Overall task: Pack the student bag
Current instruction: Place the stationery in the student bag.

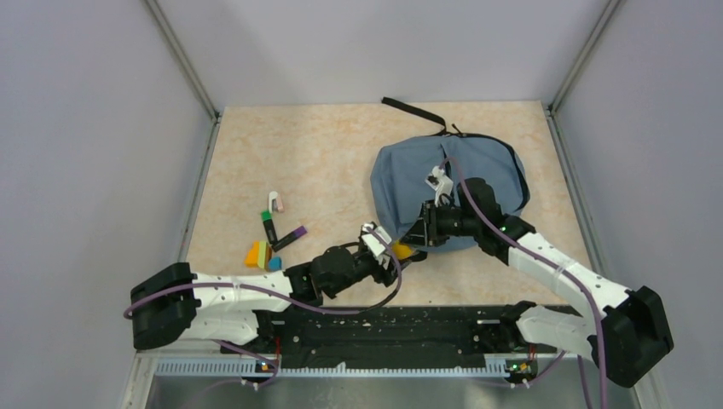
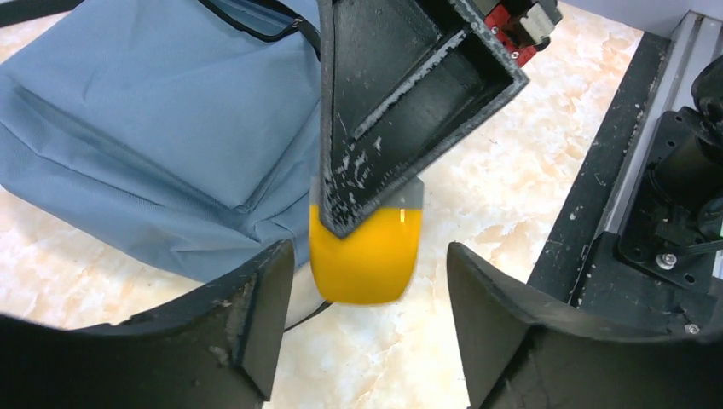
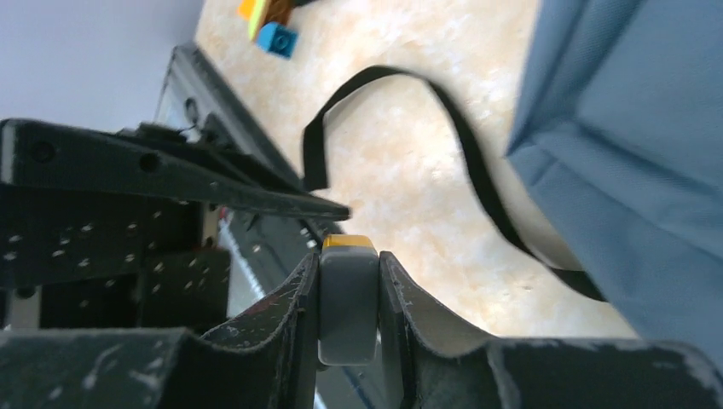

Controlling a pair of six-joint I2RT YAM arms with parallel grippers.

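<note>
Marbled beige worktop [image 1: 324,153] carries the blue-grey student bag [image 1: 409,175] lying flat toward 2 o'clock; pens and blocks [image 1: 270,229] scatter at its 9 o'clock. The right fingers [image 3: 290,324] clamp a yellow-and-grey piece [image 2: 367,256] between the left fingers [image 2: 256,315], which stand apart.

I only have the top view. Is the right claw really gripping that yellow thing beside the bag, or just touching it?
Observer: Gripping. In the right wrist view the right claw is shut on the grey end of the yellow-and-grey block.
Operator: And the left claw?
Observer: The left wrist view shows the left claw open, one finger on each side of the block's yellow end, with a gap on both sides.
</note>
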